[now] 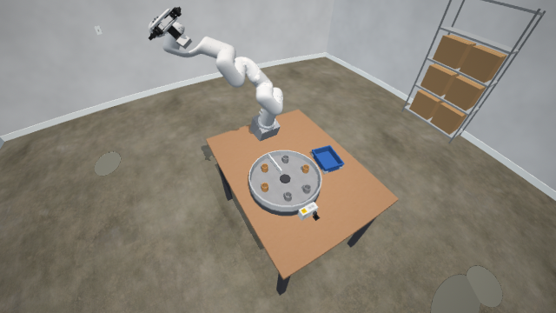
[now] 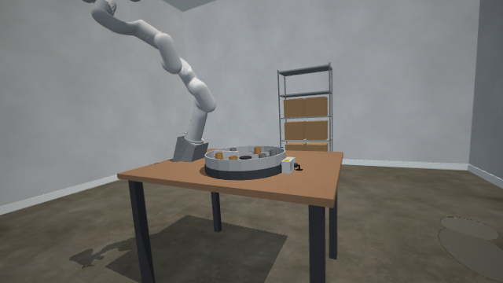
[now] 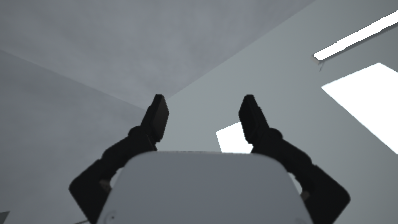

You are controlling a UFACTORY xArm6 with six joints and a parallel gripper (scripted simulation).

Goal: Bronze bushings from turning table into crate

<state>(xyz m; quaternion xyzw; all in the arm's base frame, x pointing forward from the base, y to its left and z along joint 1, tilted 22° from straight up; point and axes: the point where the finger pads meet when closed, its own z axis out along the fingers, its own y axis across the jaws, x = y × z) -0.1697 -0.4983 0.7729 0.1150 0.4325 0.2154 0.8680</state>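
Observation:
The round grey turning table (image 1: 285,181) sits in the middle of the wooden table and also shows in the exterior view (image 2: 244,161). On it stand three bronze bushings (image 1: 264,167) (image 1: 305,169) (image 1: 264,187) and three steel bushings (image 1: 285,159) (image 1: 306,189) (image 1: 287,196). The blue crate (image 1: 327,158) lies to the right of the turning table and is empty. My gripper (image 1: 164,23) is raised high, far up and to the back left of the table. In the wrist view its fingers stand wide open with nothing between them, pointing at the ceiling.
A small white control box (image 1: 307,211) with a yellow label sits at the turning table's front rim. The arm's base (image 1: 264,128) stands at the table's back edge. A metal shelf (image 1: 466,71) with cardboard boxes stands at the right wall.

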